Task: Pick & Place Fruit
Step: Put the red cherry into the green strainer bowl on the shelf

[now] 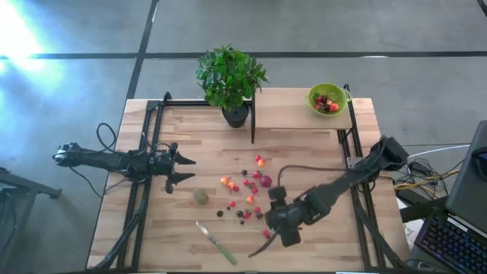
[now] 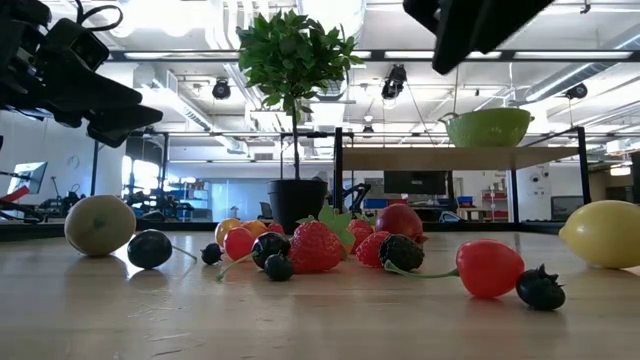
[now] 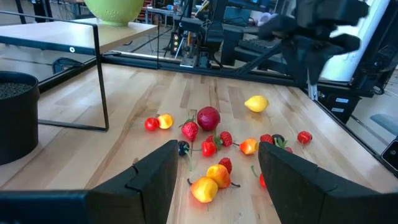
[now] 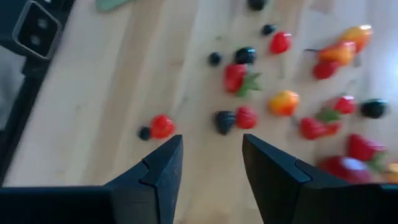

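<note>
The scatter of tiny red, orange and dark toy fruits (image 1: 245, 194) lies mid-counter. The right gripper (image 1: 278, 226) hangs above its near edge, jaws apart and seemingly empty: an approach step. Next it must descend onto one berry. The left gripper (image 1: 187, 169) waits nearby, jaws open.

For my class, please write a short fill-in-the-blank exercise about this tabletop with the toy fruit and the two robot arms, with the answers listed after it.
1. The lime-green bowl on the raised shelf already holds some ____.
2. The potted plant stands at the table's ____ edge.
3. The right gripper hangs over the wooden table with its fingers ____ and nothing between them.
4. The green-handled knife lies nearer to the ____ gripper.

Missing words: fruit; far; open; right
</note>
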Robot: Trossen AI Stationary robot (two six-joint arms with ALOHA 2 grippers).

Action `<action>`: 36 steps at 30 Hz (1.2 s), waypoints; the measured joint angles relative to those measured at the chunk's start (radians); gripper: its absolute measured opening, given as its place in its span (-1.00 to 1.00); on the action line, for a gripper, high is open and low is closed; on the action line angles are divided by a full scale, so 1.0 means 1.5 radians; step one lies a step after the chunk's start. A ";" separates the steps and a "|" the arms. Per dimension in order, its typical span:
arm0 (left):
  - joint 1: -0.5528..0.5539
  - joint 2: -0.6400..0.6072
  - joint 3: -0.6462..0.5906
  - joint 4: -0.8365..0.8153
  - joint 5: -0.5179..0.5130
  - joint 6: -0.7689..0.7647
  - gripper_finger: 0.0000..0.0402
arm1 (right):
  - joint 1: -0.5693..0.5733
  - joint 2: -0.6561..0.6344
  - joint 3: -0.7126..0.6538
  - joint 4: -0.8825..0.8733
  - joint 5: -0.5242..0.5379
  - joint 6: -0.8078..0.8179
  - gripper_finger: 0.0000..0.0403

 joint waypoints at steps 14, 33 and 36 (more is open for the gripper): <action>0.000 0.000 0.000 0.000 0.000 0.000 0.14 | 0.040 0.064 0.001 0.097 0.000 0.054 -0.09; 0.000 0.000 0.000 0.000 0.000 0.000 0.14 | 0.046 0.157 0.000 0.129 0.035 0.206 -0.11; 0.000 0.000 0.000 0.000 0.000 0.000 0.14 | 0.046 0.157 -0.002 0.113 0.034 0.217 -0.09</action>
